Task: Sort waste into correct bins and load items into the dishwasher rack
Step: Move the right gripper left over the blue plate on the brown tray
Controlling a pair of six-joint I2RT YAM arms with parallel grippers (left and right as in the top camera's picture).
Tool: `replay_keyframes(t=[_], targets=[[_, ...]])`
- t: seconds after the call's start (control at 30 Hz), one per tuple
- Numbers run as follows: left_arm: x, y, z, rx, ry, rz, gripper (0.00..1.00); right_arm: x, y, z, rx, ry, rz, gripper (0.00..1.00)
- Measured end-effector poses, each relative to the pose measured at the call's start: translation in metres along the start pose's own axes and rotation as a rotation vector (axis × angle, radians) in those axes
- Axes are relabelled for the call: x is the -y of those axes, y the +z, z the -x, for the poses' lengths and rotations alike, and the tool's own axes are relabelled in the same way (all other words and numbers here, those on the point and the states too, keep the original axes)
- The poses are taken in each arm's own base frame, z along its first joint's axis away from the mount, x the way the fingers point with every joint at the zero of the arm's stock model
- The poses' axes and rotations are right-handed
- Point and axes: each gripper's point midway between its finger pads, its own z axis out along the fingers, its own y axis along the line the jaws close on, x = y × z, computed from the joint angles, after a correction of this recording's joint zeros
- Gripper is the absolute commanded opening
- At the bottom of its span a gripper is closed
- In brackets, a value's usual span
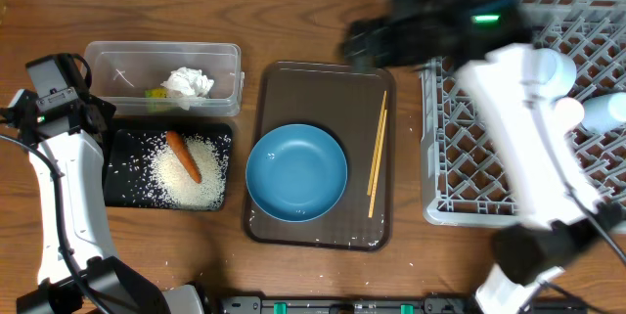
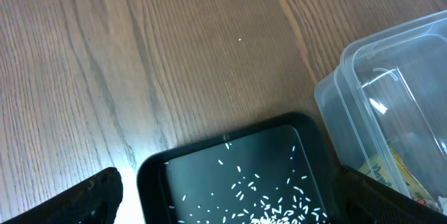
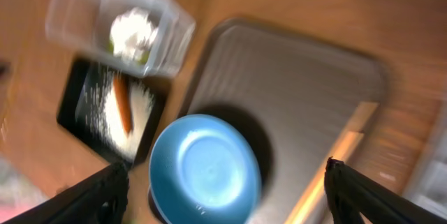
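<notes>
While its jaws stand wide and empty, the right gripper (image 3: 227, 172) hangs beyond the blue dish (image 3: 206, 165) at lower centre, with the chopsticks (image 3: 347, 144) slanting toward lower right. The left gripper (image 2: 229, 175), equally wide, sits farther off over the black tray (image 2: 195, 182).

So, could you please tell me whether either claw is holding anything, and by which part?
Nothing is held. The left claw is open near the black tray, and the right claw is open, facing the blue dish; both are empty.
</notes>
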Motion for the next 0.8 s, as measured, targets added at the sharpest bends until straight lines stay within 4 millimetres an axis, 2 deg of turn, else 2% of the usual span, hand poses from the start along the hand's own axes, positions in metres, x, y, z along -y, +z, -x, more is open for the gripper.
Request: replay_keyframes(t=[0.13,0.23,0.3,0.43,0.57,0.8], targets=[[0.000,0.000,0.000,-0.001,0.000,0.000,0.97,-0.031,0.073,-0.036,-0.151,-0.070,-0.039,0.80],[0.000,0.000,0.000,-0.001,0.000,0.000,0.97,-0.035,0.118,-0.068,-0.250,-0.089,-0.128,0.78],[0.000,0.000,0.000,-0.001,0.000,0.000,0.97,-0.031,0.136,-0.083,-0.291,-0.095,-0.182,0.78],[0.000,0.000,0.000,0.000,0.000,0.000,0.97,-0.014,0.151,-0.096,-0.329,-0.081,-0.288,0.79],[0.000,0.000,0.000,0.000,0.000,0.000,0.97,0.007,0.148,-0.094,-0.311,-0.071,-0.404,0.78],[0.000,0.000,0.000,0.000,0.000,0.000,0.97,0.027,0.142,-0.086,-0.288,-0.043,-0.475,0.70]])
